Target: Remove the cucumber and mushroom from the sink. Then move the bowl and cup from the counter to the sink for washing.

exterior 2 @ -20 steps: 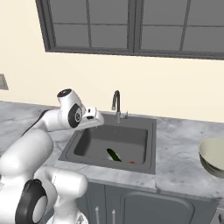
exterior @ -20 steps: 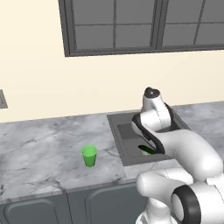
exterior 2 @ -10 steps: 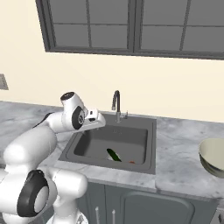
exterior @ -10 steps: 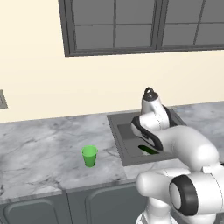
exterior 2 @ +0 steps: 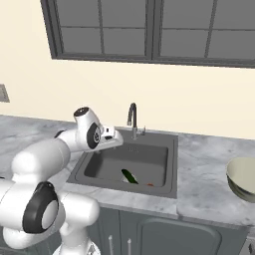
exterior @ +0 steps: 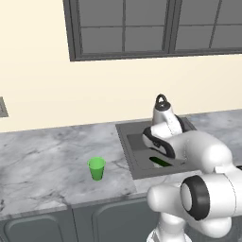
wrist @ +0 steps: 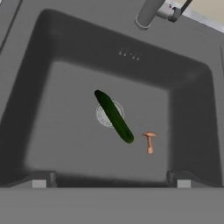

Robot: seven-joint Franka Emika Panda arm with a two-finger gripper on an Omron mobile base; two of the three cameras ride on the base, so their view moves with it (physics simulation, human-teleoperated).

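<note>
We saw the gripper (wrist: 111,181), its fingers spread wide and holding nothing, above the sink (wrist: 61,48). The cucumber (wrist: 113,116) lay diagonally across the drain, the mushroom (wrist: 149,141) just beside it, both away from the walls. The cup (exterior: 97,168) and bowl (exterior 2: 243,178) stood on the counter (exterior: 42,156), on opposite sides of the sink.

Glossy white rounded arm (exterior: 198,156) w/ black joint rings, dark cap on top; small dark claw (wrist: 111,181) tips.
</note>
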